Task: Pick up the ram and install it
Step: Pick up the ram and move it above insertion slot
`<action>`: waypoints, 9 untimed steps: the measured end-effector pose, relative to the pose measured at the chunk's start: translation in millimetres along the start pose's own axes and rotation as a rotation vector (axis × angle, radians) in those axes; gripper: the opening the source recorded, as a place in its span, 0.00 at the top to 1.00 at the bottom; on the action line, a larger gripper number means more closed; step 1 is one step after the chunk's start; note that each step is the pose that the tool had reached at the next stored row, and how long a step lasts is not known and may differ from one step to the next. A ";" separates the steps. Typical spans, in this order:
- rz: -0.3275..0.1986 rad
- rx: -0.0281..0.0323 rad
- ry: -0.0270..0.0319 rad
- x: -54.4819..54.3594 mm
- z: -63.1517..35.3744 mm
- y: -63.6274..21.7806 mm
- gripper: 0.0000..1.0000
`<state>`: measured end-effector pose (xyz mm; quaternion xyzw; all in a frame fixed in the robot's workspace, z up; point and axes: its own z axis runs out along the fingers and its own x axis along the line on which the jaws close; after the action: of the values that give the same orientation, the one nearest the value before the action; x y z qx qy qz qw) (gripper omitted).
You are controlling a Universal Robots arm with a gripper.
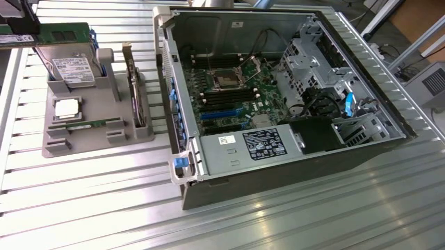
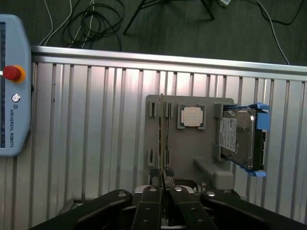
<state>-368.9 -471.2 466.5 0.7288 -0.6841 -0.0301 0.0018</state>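
The ram (image 1: 62, 34) is a slim green stick with black chips and a white label at one end. It hangs level at the far left of the exterior view, lifted above the hard drive (image 1: 73, 67) and the grey parts holder (image 1: 90, 143). My gripper (image 1: 21, 26) is shut on it near the middle. In the wrist view the fingers (image 2: 151, 203) meet around a thin edge-on strip, the ram (image 2: 163, 143), high over the holder (image 2: 192, 148). The open computer case (image 1: 361, 151) lies to the exterior view's right, with black memory slots (image 1: 222, 97) on its green motherboard.
The holder also carries a square silver CPU (image 1: 66, 107), an upright expansion card (image 1: 133, 88) and another thin green strip (image 1: 87, 125) in a low slot. A teach pendant (image 2: 14, 86) lies on the ribbed metal table. The case walls and drive cage (image 1: 309, 57) stand tall.
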 end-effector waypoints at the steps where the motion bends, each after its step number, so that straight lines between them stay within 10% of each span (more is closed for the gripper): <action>1: 0.000 -0.0009 0.0000 0.2 -0.1 -2.4 0.88; 9: 0.001 -0.0170 -0.0011 2.0 2.4 -28.9 0.88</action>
<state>-340.0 -471.2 462.7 0.7285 -0.6841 -0.0363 0.0077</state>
